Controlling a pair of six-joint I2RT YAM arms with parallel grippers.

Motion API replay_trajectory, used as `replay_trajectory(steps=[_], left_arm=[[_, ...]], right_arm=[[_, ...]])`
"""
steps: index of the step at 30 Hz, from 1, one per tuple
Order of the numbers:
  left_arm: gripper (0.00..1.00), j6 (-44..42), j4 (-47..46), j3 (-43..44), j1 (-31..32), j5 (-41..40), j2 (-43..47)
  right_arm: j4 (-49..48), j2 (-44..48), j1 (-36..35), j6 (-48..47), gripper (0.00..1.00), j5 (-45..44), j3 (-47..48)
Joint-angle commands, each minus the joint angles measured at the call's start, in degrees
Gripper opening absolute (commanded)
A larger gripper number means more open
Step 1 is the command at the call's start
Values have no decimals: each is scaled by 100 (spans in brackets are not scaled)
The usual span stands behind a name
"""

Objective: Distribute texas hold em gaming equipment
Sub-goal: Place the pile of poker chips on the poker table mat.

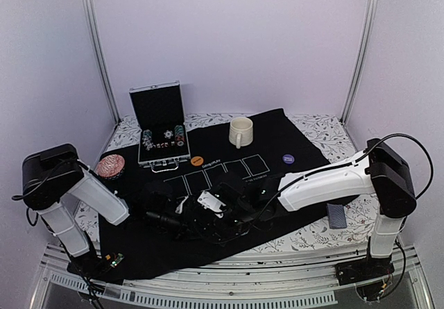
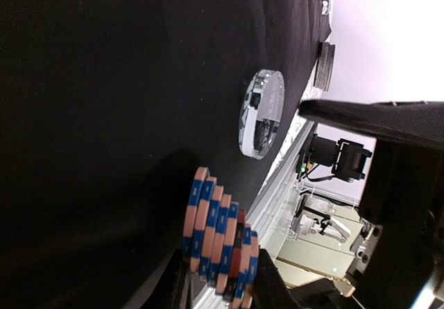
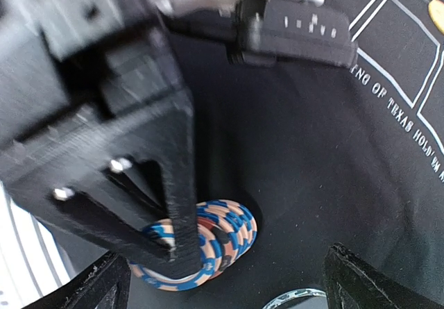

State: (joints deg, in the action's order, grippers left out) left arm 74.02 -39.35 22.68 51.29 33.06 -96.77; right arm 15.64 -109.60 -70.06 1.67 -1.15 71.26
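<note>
The left claw (image 2: 222, 285) was pinching a stack of chips (image 2: 216, 234), blue and peach striped with one red chip in it. One finger (image 2: 175, 287) pressed on each side of the stack at the bottom of the left wrist view. The chips sat slightly out of line with one another, and the stack was held up off the black mat (image 1: 272, 141). Just beyond the stack on the mat lay a clear round disc (image 2: 261, 113), apart from the chips. A pile of cards lay farther off, in the upper right of that view.

The right claw (image 3: 236, 281) was spread wide and held nothing. Its two fingers stood at the bottom corners of the right wrist view, with the stack and the left claw's finger between them. White boxes and lettering printed on the mat ran along the right side of that view.

In the top view both arms met low in the centre of the mat. An open metal case (image 1: 160, 112) with more chips (image 1: 166, 141) in its tray stood at the upper left. A cream mug (image 1: 241, 131) stood on the mat at upper centre. An orange disc (image 1: 197, 161) lay just right of the case, and a purple disc (image 1: 288, 159) lay right of centre. A small pile of grey-blue cards (image 1: 337, 216) lay off the mat on the patterned surface (image 1: 316, 126), at the right.
</note>
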Motion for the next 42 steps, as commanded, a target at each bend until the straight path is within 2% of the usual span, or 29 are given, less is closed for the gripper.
replay_trajectory(steps=[1, 10, 15, 18, 21, 28, 31, 39, 42], left_arm=[[0, 15, -568, 32, 35, 228, 36], [0, -444, 263, 248, -339, 65, 695], [0, -967, 1008, 848, -480, -15, 799], [0, -1229, 1331, 1415, -504, 50, 538], [0, -1295, 1364, 1875, -659, 273, 264], [0, -1426, 1442, 2374, -1068, 473, 66], [0, -1422, 1450, 2448, -1138, 595, 68], [0, -1741, 1797, 2187, -1447, 369, 682], [0, -1728, 1812, 1732, -1411, 107, 1126]], right_arm=[[27, 27, 18, -63, 98, -69, 42], [182, 915, 76, -185, 100, -104, -157], [390, 1460, 398, -342, 100, -257, -304], [436, 1847, 864, -264, 99, -292, -466], [616, 2135, 1738, 131, 99, -92, -569], [1273, 2379, 2881, 652, 99, -364, -506], [1686, 2312, 3135, 950, 99, -365, -310], [2649, 2355, 3156, 1250, 99, -623, 150], [2755, 2520, 3150, 1279, 99, -103, 113]])
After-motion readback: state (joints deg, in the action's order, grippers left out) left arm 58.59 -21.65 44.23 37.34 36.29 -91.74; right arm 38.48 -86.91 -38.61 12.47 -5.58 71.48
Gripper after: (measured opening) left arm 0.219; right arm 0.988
